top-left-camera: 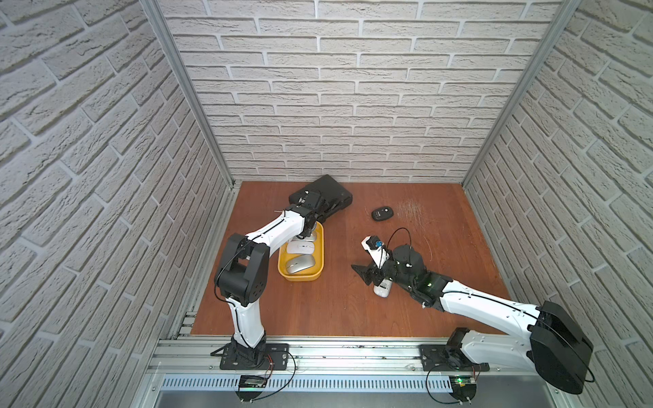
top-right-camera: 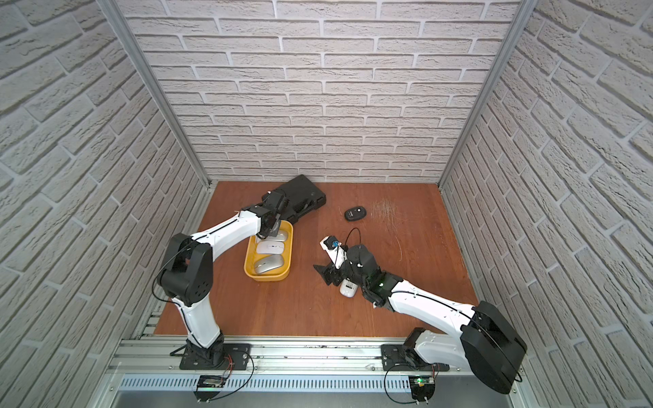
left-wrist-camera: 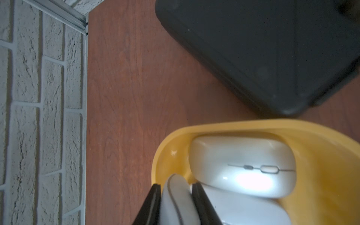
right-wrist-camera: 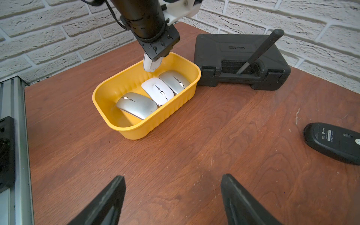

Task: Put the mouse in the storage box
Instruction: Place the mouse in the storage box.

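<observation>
My left gripper (left-wrist-camera: 176, 186) is shut on a pale grey mouse (left-wrist-camera: 177, 200), held on edge, nose down. In the right wrist view this mouse (right-wrist-camera: 151, 65) hangs over the far end of the yellow storage box (right-wrist-camera: 136, 132), just above its rim. Three mice lie in the storage box (top-left-camera: 300, 277): a silver one (right-wrist-camera: 136, 105), a white one (right-wrist-camera: 157, 91) and another silver one (right-wrist-camera: 174, 81). My right gripper (right-wrist-camera: 173, 179) stands open over bare table, right of the box, holding nothing.
A black hard case (top-left-camera: 332, 192) lies against the box's far end. A black mouse (top-left-camera: 382, 214) lies upside down at the back right. A white mouse (top-left-camera: 382, 290) lies partly under my right wrist. Brick walls close in three sides.
</observation>
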